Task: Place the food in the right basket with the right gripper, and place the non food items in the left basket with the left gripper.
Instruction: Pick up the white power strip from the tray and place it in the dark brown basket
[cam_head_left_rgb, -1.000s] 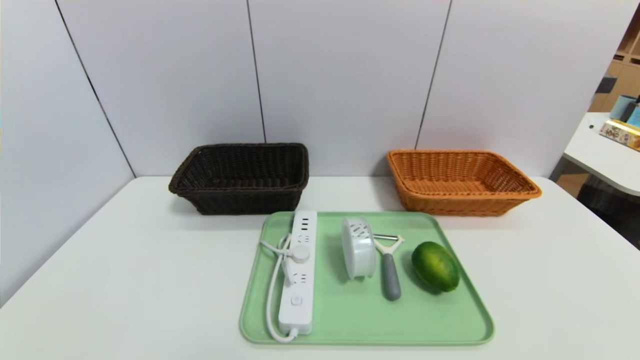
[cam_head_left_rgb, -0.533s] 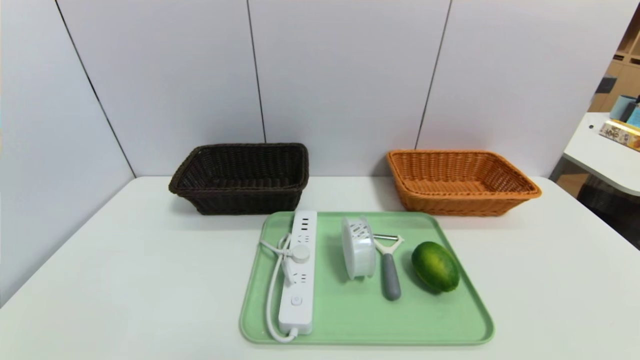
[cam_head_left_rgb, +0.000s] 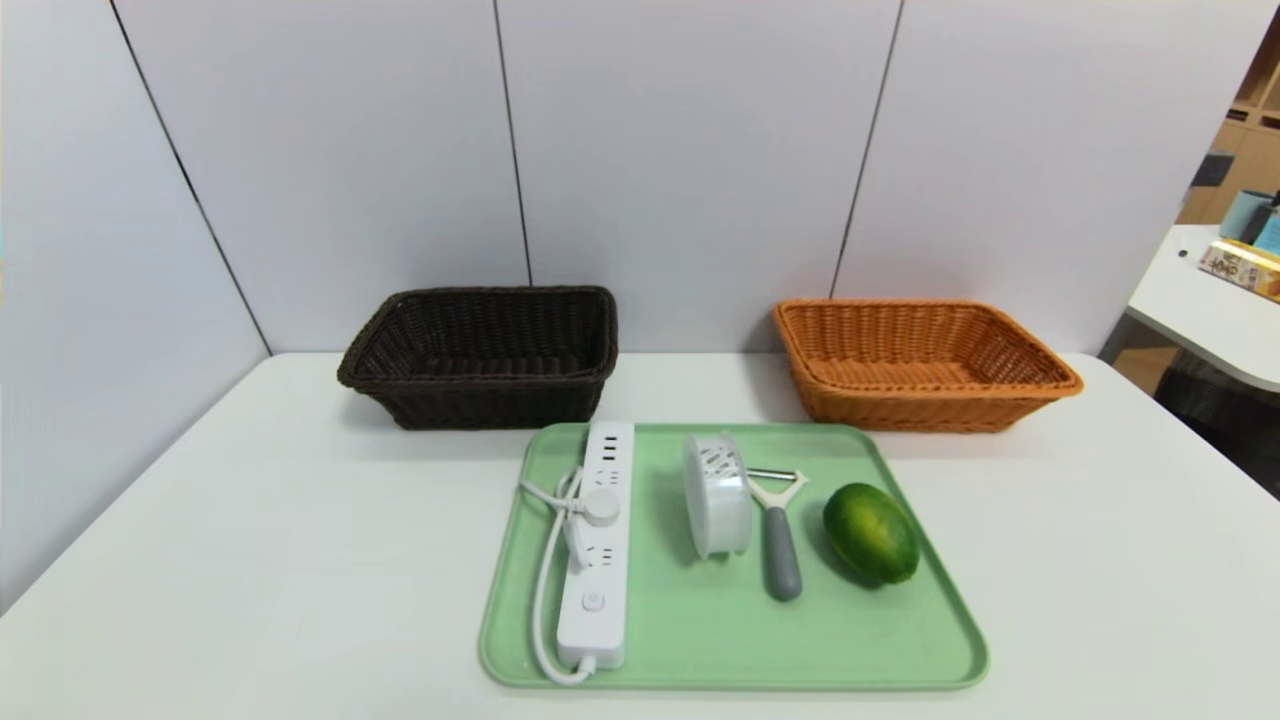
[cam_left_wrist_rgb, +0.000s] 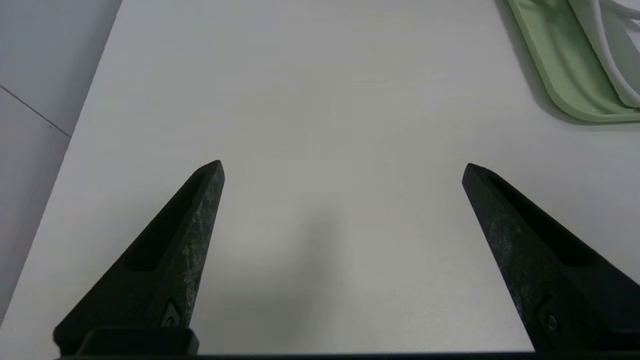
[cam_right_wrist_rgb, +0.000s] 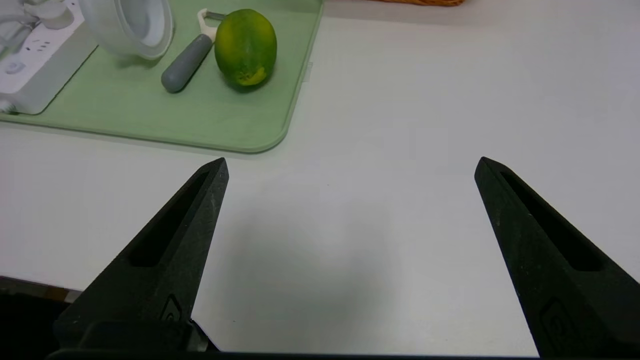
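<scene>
The right gripper (cam_right_wrist_rgb: 350, 165) hangs well above bare table (cam_right_wrist_rgb: 425, 125) near the front edge, its two dark fingers (cam_right_wrist_rgb: 165, 250) spread wide with nothing between them. The lime (cam_right_wrist_rgb: 245, 46) lies well ahead of it and off to the robot's left, on the right part of the green tray (cam_right_wrist_rgb: 150, 120), close to the tray's right rim. The lime's long axis runs roughly front to back, slanting a little, with a paler end turned toward the robot. Just beside it on its left lies the peeler (cam_head_left_rgb: 779, 532), grey handle toward the robot and blade head toward the baskets, so its length also runs front to back. Touching or nearly touching the peeler's head, a white round container (cam_head_left_rgb: 717, 494) stands on its edge. Farther left, the white power strip (cam_head_left_rgb: 598, 545) stretches front to back along the tray's left side, its cord (cam_head_left_rgb: 546, 590) looped beside it. The left gripper (cam_left_wrist_rgb: 342, 167) is likewise wide open and empty above bare table, with the tray's near left corner (cam_left_wrist_rgb: 565, 85) well off to the robot's right of it. Behind the tray, against the wall, the dark basket (cam_head_left_rgb: 480, 356) sits on the left and the orange basket (cam_head_left_rgb: 920, 364) on the right, well apart from each other; nothing shows inside either.
</scene>
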